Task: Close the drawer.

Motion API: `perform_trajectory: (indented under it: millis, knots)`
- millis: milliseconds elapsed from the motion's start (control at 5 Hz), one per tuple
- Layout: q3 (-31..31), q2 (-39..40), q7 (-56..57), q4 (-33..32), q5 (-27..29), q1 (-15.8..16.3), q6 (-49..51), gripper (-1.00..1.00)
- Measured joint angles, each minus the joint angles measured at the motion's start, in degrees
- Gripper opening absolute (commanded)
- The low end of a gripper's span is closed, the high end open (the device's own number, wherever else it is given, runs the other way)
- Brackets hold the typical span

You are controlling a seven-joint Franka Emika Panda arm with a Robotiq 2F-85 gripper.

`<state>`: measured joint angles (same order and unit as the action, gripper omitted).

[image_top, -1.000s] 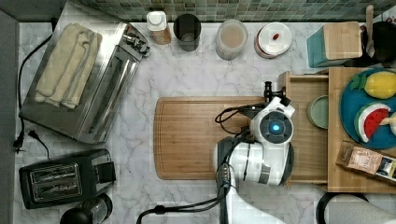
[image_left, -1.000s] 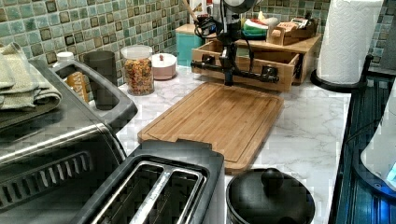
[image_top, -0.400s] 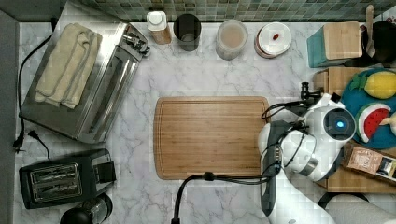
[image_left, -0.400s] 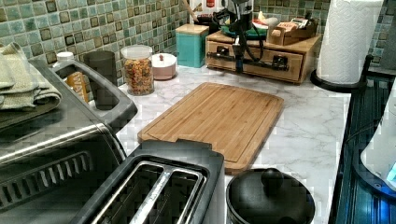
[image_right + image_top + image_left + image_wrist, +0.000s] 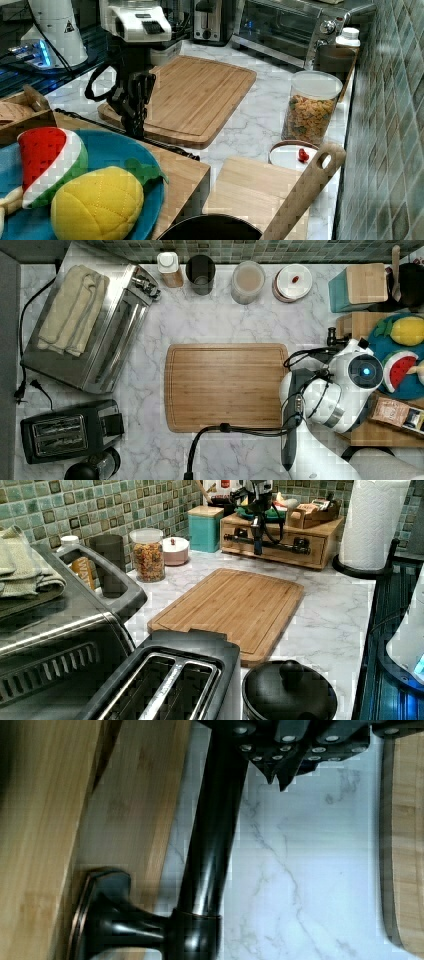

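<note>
Fingertips (image 5: 274, 770) sat pressed together with nothing between them. The gripper (image 5: 278, 779) was closed and empty, its tips just beside the handle (image 5: 210, 845) on the side away from the drawer.

- The drawer (image 5: 125, 820) lay just past the bar from the fingers. In the left view its front panel (image 5: 280, 556) looked flush with the wooden box around it, so I judged it shut or all but shut.
- The handle ran lengthwise across that panel, at right angles to the line from fingers to drawer. Two posts (image 5: 115, 920) joined it to the wood.
- The gripper (image 5: 257, 545) hung upright at about mid-bar in the left view. Whether the tips touched the bar I could not tell.
- Bare counter (image 5: 310, 870) lay behind the fingers, and the board (image 5: 407, 845) beyond it — well clear of the drawer.

Any push right would go straight from fingers through bar into the front. Pressing mid-bar should keep the drawer from skewing. The rounded bar might let the tips slide off.
</note>
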<state>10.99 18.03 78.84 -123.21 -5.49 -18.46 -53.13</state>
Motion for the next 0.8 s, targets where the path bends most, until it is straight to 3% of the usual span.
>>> perform_trajectory:
  millis: [800]
  knots:
    - [0.84,0.0,-0.06,-0.34,-0.31,0.95,-0.81,-1.0]
